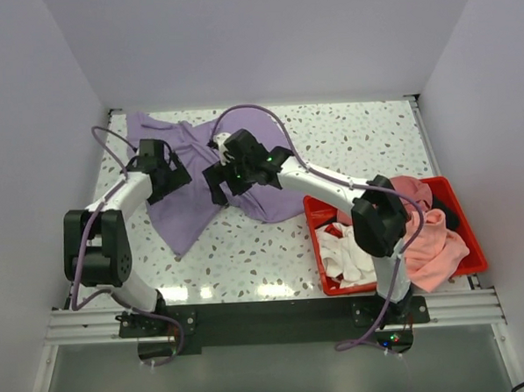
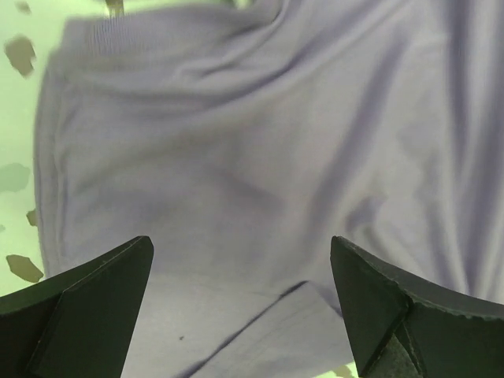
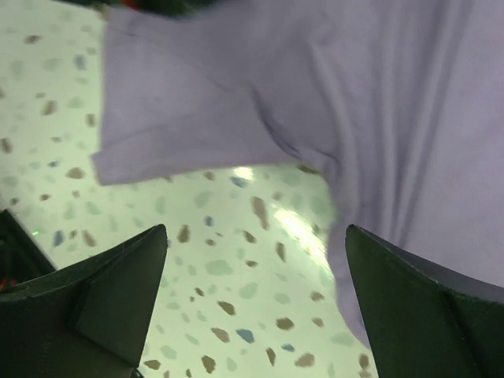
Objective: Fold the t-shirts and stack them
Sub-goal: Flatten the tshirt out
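Currently one purple t-shirt lies rumpled and unfolded on the speckled table, spread from the far left corner toward the middle. I see both arms reaching in over it.

Left gripper: sits over the shirt's left portion. From the left wrist view the left gripper has its jaws spread wide with nothing between them. Purple cloth fills nearly the whole view under the fingers, creased, with a stitched edge running along its left side and a strip of table showing beyond that.

Right gripper: sits over the middle of the shirt, near its lower edge. From the right wrist view the right gripper also has its jaws spread and grips nothing. Bare table lies between the fingers. The shirt covers the top and right of that view, with a flat flap, possibly a sleeve, sticking out to the left.

Red bin: at the near right of the table, right next to the purple shirt. It holds a white garment and a pink garment, the pink one draping over the bin's near edge. Nothing is folded or stacked yet.
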You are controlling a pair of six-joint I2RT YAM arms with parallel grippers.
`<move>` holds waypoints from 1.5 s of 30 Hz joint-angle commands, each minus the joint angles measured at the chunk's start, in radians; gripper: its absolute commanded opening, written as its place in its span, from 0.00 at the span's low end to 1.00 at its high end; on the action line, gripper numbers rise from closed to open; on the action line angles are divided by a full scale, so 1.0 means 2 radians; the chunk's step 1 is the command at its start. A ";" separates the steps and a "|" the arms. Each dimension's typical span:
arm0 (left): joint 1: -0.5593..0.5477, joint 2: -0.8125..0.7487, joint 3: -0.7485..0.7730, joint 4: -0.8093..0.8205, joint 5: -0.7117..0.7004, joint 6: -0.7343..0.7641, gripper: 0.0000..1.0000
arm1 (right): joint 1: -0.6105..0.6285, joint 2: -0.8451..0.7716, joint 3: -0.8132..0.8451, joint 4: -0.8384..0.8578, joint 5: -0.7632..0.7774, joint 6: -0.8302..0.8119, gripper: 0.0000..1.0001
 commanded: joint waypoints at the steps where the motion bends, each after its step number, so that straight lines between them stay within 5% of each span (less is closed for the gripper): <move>1: 0.015 0.022 -0.022 0.034 0.033 -0.016 1.00 | 0.028 0.055 0.090 0.025 -0.104 -0.043 0.99; 10: 0.043 0.047 -0.056 0.037 0.050 -0.026 1.00 | 0.043 0.224 0.270 -0.031 -0.144 -0.105 0.99; 16: 0.044 0.044 -0.059 0.032 0.044 -0.030 1.00 | 0.044 0.254 0.255 -0.010 -0.152 -0.096 0.99; 26: 0.047 0.048 -0.053 0.022 0.021 -0.029 1.00 | 0.054 0.163 0.096 -0.032 -0.185 -0.172 0.99; 34: 0.051 0.044 -0.053 0.014 0.003 -0.034 1.00 | 0.087 -0.017 -0.108 0.000 -0.201 -0.203 0.99; 39: 0.051 0.036 -0.066 0.030 0.033 -0.036 1.00 | 0.088 -0.033 -0.080 0.070 -0.176 -0.165 0.99; 45: 0.051 0.024 -0.079 0.040 0.057 -0.037 1.00 | 0.088 0.087 0.067 0.073 -0.136 -0.139 0.99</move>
